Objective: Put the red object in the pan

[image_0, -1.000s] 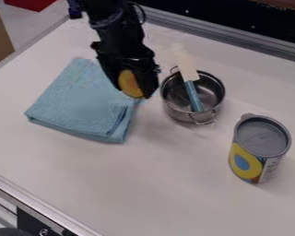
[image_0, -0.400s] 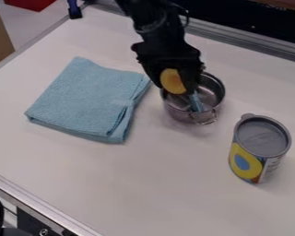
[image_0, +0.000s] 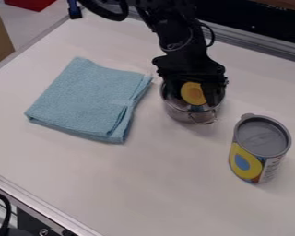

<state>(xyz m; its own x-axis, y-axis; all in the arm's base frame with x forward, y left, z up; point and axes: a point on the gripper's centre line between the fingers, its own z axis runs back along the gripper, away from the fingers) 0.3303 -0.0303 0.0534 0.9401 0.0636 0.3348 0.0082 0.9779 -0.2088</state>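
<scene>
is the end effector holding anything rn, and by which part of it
Yes: a round yellow-orange object, gripped by its opposite side edges between the fingers of the end effector, round face towards the camera, at the pan.

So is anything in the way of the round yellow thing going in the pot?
Maybe: something blue shows in the pot, close to the round yellow thing in the gripper. Nothing else visible is in the way.
</scene>
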